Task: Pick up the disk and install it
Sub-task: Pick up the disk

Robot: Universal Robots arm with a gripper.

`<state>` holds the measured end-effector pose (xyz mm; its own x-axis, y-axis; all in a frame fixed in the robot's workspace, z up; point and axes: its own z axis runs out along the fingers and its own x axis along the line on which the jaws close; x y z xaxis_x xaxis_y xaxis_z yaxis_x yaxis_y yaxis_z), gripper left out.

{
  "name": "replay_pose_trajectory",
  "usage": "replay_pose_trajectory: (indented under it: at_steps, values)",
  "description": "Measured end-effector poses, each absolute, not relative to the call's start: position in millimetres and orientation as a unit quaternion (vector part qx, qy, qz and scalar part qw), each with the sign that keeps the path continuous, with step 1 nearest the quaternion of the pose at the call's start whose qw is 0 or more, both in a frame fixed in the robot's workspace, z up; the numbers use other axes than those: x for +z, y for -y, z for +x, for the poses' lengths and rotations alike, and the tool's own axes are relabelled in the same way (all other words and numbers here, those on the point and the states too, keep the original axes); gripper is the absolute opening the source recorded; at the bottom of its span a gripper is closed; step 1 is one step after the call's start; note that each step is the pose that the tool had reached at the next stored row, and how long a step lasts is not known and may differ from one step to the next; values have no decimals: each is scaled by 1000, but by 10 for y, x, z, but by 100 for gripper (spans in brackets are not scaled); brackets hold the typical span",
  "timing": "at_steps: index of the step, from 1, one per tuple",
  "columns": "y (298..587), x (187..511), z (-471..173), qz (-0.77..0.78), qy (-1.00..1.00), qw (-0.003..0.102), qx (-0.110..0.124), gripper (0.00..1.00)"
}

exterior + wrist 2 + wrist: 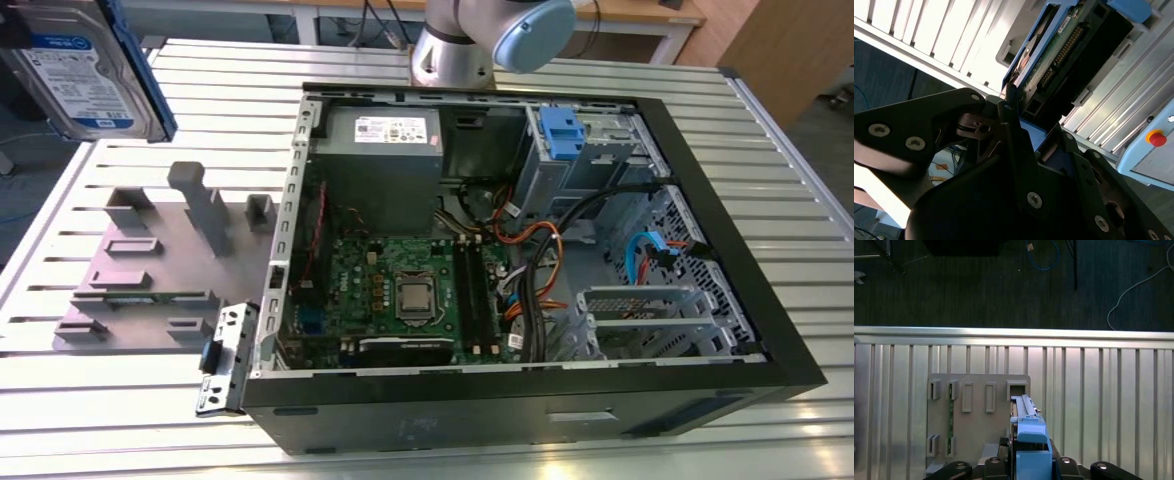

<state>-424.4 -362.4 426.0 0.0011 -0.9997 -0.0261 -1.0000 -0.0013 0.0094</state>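
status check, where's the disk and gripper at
Gripper shut on the disk, held above the grey fixture plate. Disk not yet in the computer case. Cables lie beside the drive cage.

A table (pixel 147 420) of pale ribbed metal slats spans the exterior view, with bright glare along its lower edge. A wooden cabinet (pixel 787 45) stands at that view's upper right, and a light wooden desk (pixel 641 15) runs along the top edge. The first wrist view shows dark carpeted floor (pixel 969 290) beyond the table's rim.
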Motion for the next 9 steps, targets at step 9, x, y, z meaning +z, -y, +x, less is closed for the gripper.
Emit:
replay_pose_trajectory:
  at_steps: [9]
  values:
    - [3625, 4301, -4245, -707, -707, 6, 13, 37]
